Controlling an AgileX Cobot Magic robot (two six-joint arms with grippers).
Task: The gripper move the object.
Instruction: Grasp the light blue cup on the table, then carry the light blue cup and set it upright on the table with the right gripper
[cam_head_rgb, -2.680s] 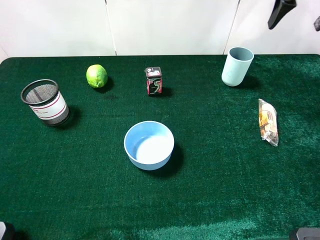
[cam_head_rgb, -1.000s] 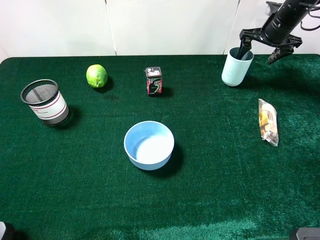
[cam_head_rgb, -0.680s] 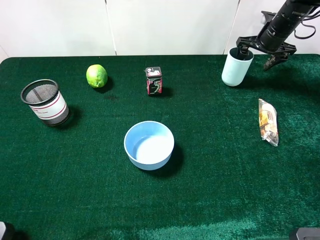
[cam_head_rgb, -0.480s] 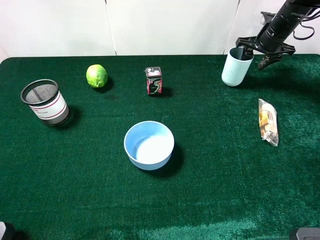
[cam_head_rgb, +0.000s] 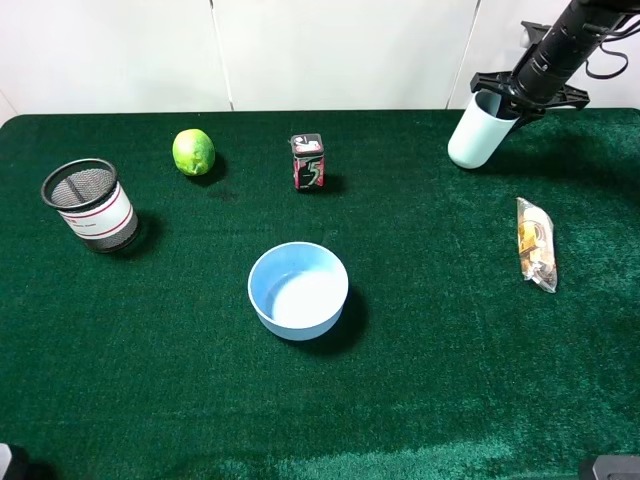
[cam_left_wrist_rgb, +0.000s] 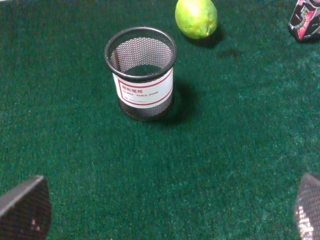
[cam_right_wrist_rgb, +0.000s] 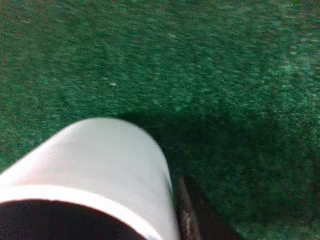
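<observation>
The pale blue-green cup (cam_head_rgb: 474, 134) is at the far right of the green table, tilted with its mouth leaning right. My right gripper (cam_head_rgb: 508, 98) comes down from the upper right and is shut on the cup's rim. In the right wrist view the cup (cam_right_wrist_rgb: 100, 160) fills the lower part, with one dark finger (cam_right_wrist_rgb: 186, 220) against its outer wall; the other finger is hidden. My left gripper (cam_left_wrist_rgb: 165, 215) is open and empty above the table's left side, its two fingertips (cam_left_wrist_rgb: 25, 210) wide apart.
A black mesh cup (cam_head_rgb: 90, 204) (cam_left_wrist_rgb: 142, 72) stands at the left, a lime (cam_head_rgb: 194, 152) behind it. A small red and black box (cam_head_rgb: 307, 161) is at the back middle, a light blue bowl (cam_head_rgb: 298, 290) in the centre, a wrapped snack (cam_head_rgb: 535, 244) at the right.
My right gripper came down from the top right onto the cup, closed on its rim, and the cup went from upright to tilted and slightly shifted. The left arm has not moved.
</observation>
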